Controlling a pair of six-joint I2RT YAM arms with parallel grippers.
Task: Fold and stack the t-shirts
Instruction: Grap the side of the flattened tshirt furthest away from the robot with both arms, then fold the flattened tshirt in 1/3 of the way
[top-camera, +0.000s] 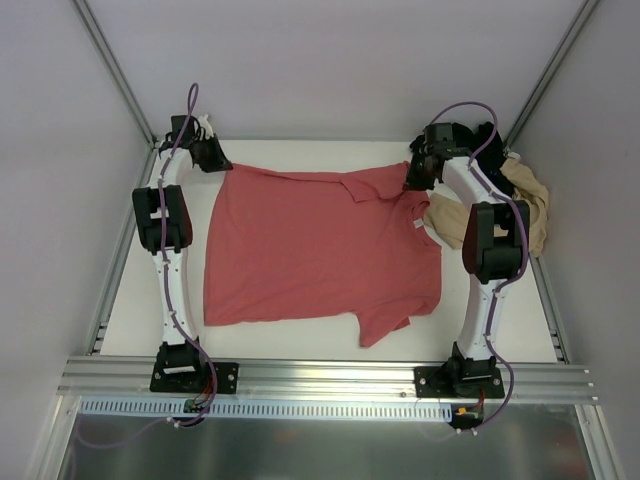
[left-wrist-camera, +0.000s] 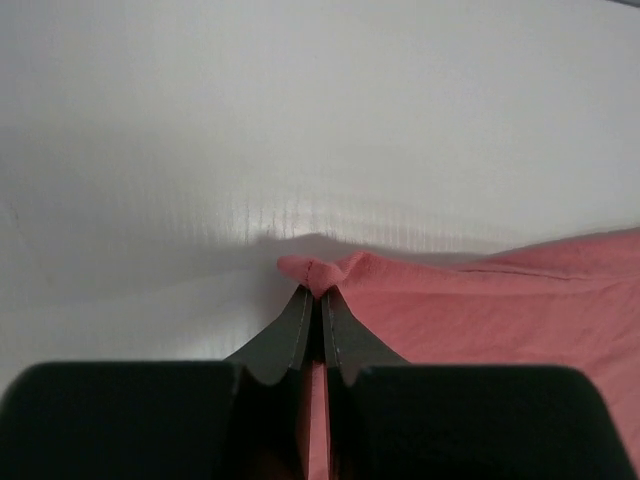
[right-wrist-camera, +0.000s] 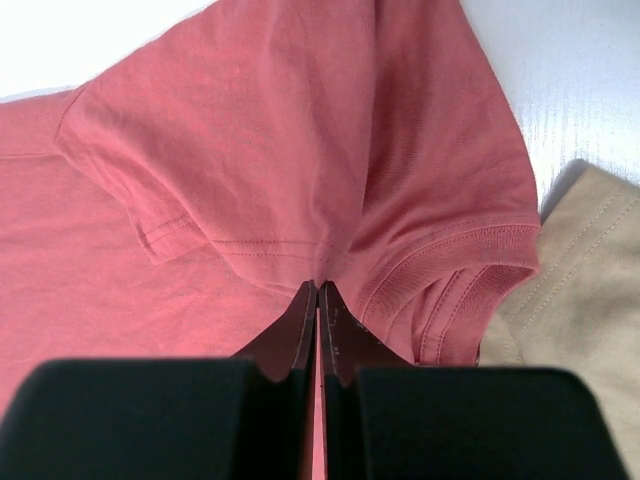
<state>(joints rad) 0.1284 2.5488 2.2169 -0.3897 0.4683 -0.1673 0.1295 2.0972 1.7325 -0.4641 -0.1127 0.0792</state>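
the coral-red t-shirt (top-camera: 310, 250) lies spread on the table (top-camera: 290, 342) with its long axis running left to right, hem at the left and collar at the right. both claws sit on its far edge, so nearly all of the cloth lies on the near side of them. the left gripper (left-wrist-camera: 322, 293) is clamped on the far left hem corner, with a small nub of cloth bunched at its tips. the right gripper (right-wrist-camera: 318, 288) is pinched shut on the far sleeve, close to the shoulder seam. each arm has its own end, so neither has to cross. i reckon the next move is to carry that far edge toward the near one, both ends together (or the fold line skews). the beige t-shirt (top-camera: 530, 205) lies just beside the sleeve on the right. the black t-shirt (top-camera: 485, 135) sits in the far right corner, partly hidden by the arm.
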